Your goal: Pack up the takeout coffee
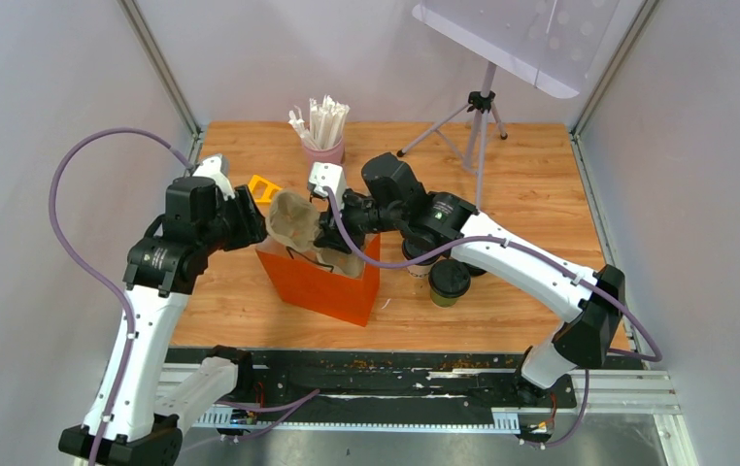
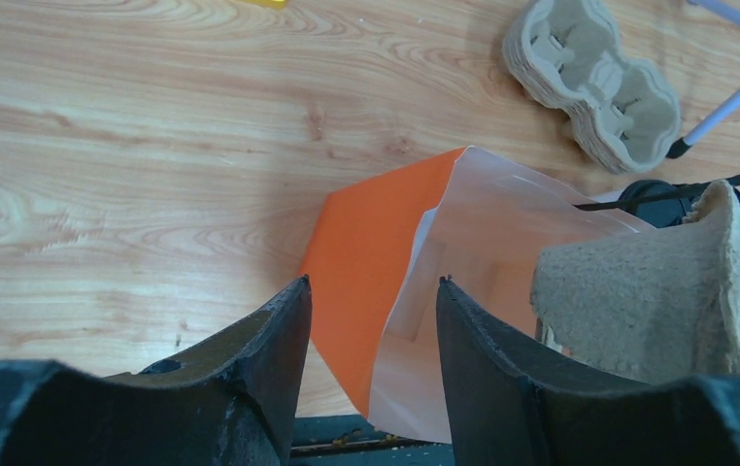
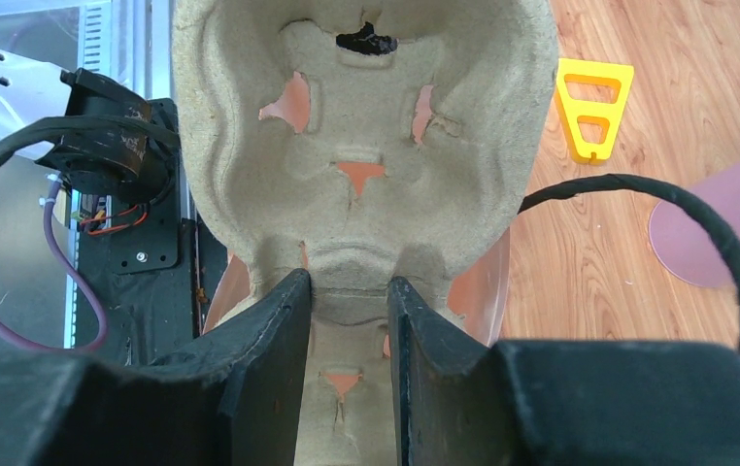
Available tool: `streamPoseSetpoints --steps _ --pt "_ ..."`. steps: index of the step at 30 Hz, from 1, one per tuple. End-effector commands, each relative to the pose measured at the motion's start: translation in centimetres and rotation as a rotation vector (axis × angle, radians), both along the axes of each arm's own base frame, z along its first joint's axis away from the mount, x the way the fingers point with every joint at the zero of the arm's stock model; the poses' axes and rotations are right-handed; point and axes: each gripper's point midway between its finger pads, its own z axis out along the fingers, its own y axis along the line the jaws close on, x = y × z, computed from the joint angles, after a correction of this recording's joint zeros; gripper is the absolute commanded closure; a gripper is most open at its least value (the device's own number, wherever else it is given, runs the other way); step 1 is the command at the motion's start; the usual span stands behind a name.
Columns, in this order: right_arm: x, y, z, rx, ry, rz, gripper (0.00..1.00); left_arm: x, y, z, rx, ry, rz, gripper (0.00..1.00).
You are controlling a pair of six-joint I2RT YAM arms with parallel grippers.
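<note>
Both coffees stand on the bench R of the orange bag [image 1: 322, 286], not in it. The olive-green cup [image 1: 449, 282] w/ black lid is near the bag's R side, and the whitish cup [image 1: 417, 264] is just beside it on the far side, tucked under the right arm. Right tool [image 1: 330, 233] is up-left of both cups over the bag mouth, clamped narrow on the centre rib of a pulp cup carrier [image 3: 366, 146] that sits tilted in the opening. Left tool [image 2: 371, 291] is at the bag's L rim, well apart from the cups. Its jaws are apart w/ the bag wall between them, paper not visibly pinched. The whitish cup is mostly hidden by the arm, only lid edge + a bit of pale wall showing, print unreadable. There's a dark round shape behind the carrier in left wrist view, can't tell what. The bag's inside is blocked by the carrier. A stack of spare carriers [image 2: 589, 83] shows in left wrist view only. The bench [image 1: 541, 175] is light wood-grain. Its far part holds a pink cup of sticks [image 1: 322, 146], a yellow plastic piece [image 1: 262, 186] and a tripod [image 1: 480, 121] w/ a white panel [image 1: 521, 39]. Grey walls all round, black rail [image 1: 395, 374] along the near edge.
</note>
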Motion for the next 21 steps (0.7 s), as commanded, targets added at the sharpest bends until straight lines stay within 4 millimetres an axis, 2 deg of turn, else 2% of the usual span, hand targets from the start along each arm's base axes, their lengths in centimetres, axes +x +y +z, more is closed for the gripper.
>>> streamPoseSetpoints --steps 1,4,5,8,13,21 --pt "-0.6 -0.7 2.3 0.034 -0.046 0.006 0.74 1.0 -1.1 0.6 -0.020 -0.048 -0.072 0.43" --pt "-0.7 -0.8 2.3 0.032 -0.044 0.003 0.74 0.9 -1.3 -0.1 -0.019 -0.030 -0.087 0.44" --pt "-0.7 -0.9 2.2 0.028 -0.041 0.003 0.74 0.8 -1.4 -0.2 -0.022 -0.031 -0.094 0.48" --pt "-0.5 -1.1 1.7 0.008 -0.038 -0.009 0.74 0.8 -1.9 -0.4 -0.039 -0.030 -0.117 0.73" --pt "0.1 -2.0 0.5 -0.066 -0.033 -0.054 0.75 0.6 -2.4 -0.2 -0.057 -0.026 -0.142 0.98" --pt "0.7 -2.7 -2.4 -0.219 -0.011 -0.089 0.75 0.1 -3.2 0.5 -0.086 -0.053 -0.185 1.00"
